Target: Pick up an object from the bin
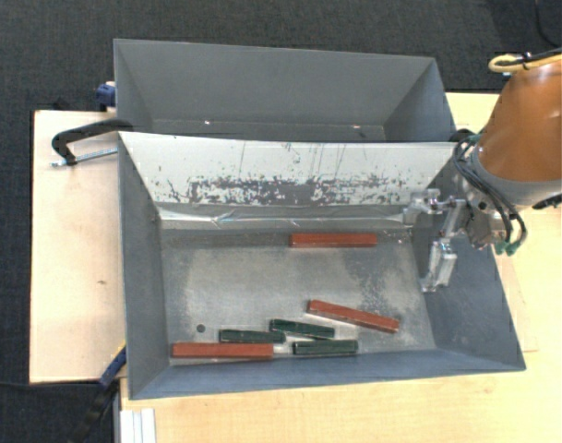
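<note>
One grey bin (244, 284) held everything, and my arm (525, 118) came in over its right rim. My hand (436, 270) hung close by the right wall, above the bin's floor. It held nothing and touched nothing that I could see, and I could not tell how wide it stood from this angle. I judged the step to be the approach: nothing was picked yet, and my place did not make plain which thing I would take.

Nearest me lay a slanted red bar (352, 316), flat on the floor below and left of my hand. Another red bar (334, 240) lay along the foot of the back wall, also near. A third red bar (223, 349) lay by the front wall at the left. Three dark green bars (302, 328) were bunched just beside it, between it and the slanted one. A small dark speck (200, 329) sat toward the front left.

The next move, as I judged it, called for shifting left over one bar, turning the hand across its narrow side, and coming down with room on both sides. The red bar at the back lay farthest from the other bars, so it looked the easiest.
</note>
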Tool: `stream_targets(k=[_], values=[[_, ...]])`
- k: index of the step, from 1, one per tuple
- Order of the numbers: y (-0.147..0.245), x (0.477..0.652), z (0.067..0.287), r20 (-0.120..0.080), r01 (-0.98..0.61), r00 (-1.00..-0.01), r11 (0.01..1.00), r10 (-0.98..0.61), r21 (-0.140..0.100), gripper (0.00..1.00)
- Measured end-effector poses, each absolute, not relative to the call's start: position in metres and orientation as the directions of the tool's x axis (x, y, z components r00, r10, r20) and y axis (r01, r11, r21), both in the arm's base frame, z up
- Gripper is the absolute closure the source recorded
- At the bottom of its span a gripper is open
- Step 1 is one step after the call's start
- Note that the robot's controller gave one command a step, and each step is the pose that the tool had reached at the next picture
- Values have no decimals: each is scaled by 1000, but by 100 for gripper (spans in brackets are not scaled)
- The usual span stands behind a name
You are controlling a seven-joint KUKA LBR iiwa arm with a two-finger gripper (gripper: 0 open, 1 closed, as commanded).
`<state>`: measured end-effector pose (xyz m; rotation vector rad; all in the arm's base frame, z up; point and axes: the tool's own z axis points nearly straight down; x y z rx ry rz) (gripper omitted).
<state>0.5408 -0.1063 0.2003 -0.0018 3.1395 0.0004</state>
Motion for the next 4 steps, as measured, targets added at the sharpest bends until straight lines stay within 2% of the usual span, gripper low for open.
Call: stream_targets(k=[1,2,3,4], values=[[-106,541,200,-2,-1,-1000,1000,-1,0,0],[-75,530,152,-9,-36,-999,999,-36,-2,0],[-46,517,83,-4,-36,-999,999,-36,1,0],[-89,501,70,1,145,-989,989,145,1,100]])
